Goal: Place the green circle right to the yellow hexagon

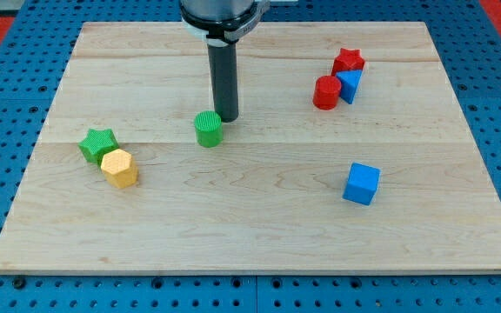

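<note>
On the pale wooden board (259,217), my tip (227,118), no pincer fitted, touches the green circle (208,129).

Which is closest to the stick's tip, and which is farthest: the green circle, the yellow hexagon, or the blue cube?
From my tip:
1. Green circle, right beside it, toward the view's bottom-left.
2. Yellow hexagon, toward the view's left, next to the green star.
3. Blue cube, toward the view's bottom-right.
</note>
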{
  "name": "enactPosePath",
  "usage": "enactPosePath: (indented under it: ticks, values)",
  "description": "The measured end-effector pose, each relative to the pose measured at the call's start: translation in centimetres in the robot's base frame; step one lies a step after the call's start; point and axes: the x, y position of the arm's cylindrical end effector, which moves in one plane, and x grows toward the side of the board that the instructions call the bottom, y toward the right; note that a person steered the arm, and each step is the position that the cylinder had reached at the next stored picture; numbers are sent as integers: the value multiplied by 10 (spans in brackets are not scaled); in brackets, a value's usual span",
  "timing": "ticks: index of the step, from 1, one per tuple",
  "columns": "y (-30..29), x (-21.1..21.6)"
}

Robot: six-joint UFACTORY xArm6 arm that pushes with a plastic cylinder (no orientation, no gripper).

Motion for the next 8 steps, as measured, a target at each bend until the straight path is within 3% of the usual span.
enactPosePath:
  ticks: [1, 2, 3, 4, 8]
  values:
    - [-2, 12]
    - [-22, -18]
    - [-44, -18]
    - [-44, 6]
    - [-2, 35]
